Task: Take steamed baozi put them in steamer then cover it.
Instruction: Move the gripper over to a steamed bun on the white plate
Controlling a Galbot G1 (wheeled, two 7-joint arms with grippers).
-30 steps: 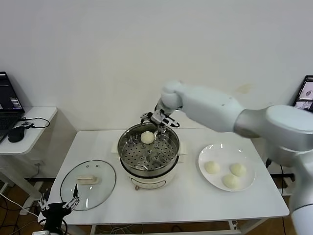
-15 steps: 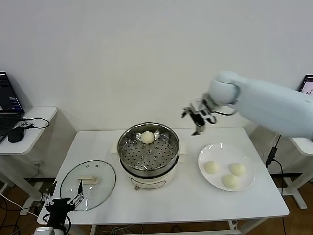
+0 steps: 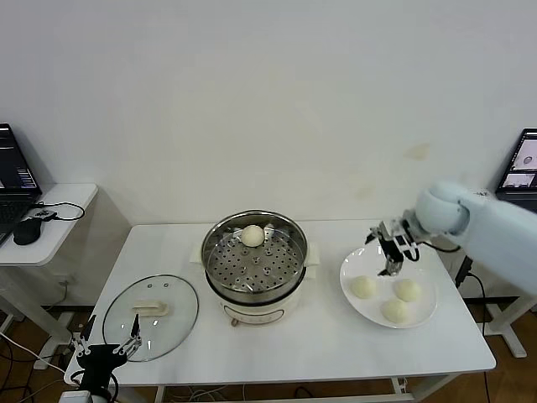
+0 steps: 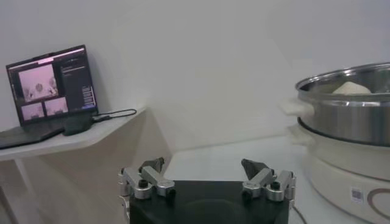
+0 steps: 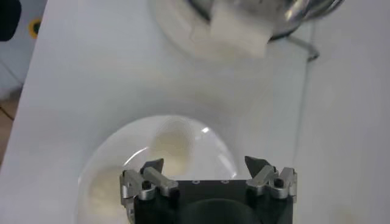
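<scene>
The steel steamer (image 3: 256, 267) stands mid-table on its cream base, with one baozi (image 3: 252, 235) on the perforated tray at the back. Three baozi (image 3: 364, 287) (image 3: 408, 290) (image 3: 394, 311) lie on the white plate (image 3: 357, 262) at the right. My right gripper (image 3: 391, 252) is open and empty, hovering above the plate's far edge. In the right wrist view two baozi (image 5: 171, 144) show by the open gripper (image 5: 206, 164). My left gripper (image 3: 105, 348) is open and empty, above the table's front left corner. The left wrist view shows the steamer (image 4: 347, 115) with the baozi's top (image 4: 350, 89).
The round glass lid (image 3: 151, 316) with a cream handle lies flat on the table at the front left, near my left gripper. A side table with a laptop (image 3: 17, 172) and mouse stands at the far left. Another screen (image 3: 522, 161) is at the far right.
My right gripper has left the steamer, where it let go of one baozi, and swung right and down to above the plate. The left gripper has barely shifted.
</scene>
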